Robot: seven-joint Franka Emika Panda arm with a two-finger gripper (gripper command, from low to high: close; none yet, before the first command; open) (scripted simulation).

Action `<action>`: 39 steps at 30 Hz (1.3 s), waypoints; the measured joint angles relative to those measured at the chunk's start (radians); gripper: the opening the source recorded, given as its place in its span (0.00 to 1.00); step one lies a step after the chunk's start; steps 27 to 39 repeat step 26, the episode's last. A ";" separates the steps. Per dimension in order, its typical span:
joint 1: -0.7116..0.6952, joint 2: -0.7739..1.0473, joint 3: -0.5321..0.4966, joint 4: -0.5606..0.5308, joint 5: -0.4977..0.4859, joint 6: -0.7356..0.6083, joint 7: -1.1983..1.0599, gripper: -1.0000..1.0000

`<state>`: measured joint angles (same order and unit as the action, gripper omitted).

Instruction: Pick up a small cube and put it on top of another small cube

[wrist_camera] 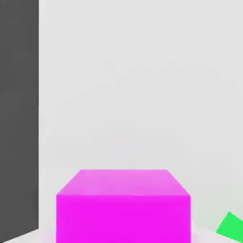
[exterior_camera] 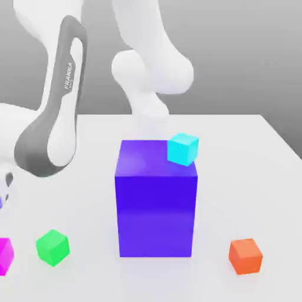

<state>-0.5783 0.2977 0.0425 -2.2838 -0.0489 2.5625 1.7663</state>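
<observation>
Magenta cube (exterior_camera: 5, 255) (small) is held in the gripper above the table

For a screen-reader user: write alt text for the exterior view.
A tall blue-violet block stands mid-table with a small cyan cube on its back corner. On the white table sit a green cube and an orange cube; a magenta cube is held up by the gripper; the white arm looms behind.

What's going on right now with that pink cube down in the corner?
Pincer shut. Pink cube right under the hand camera, held above the table. Green cube below it. Big blue block stands clear.
</observation>
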 joint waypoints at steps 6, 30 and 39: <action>-0.023 -0.177 0.023 -0.214 0.017 0.046 -0.179 0.00; -0.025 -0.215 0.019 -0.330 0.035 0.134 -0.282 1.00; -0.025 -0.215 0.019 -0.330 0.035 0.134 -0.282 1.00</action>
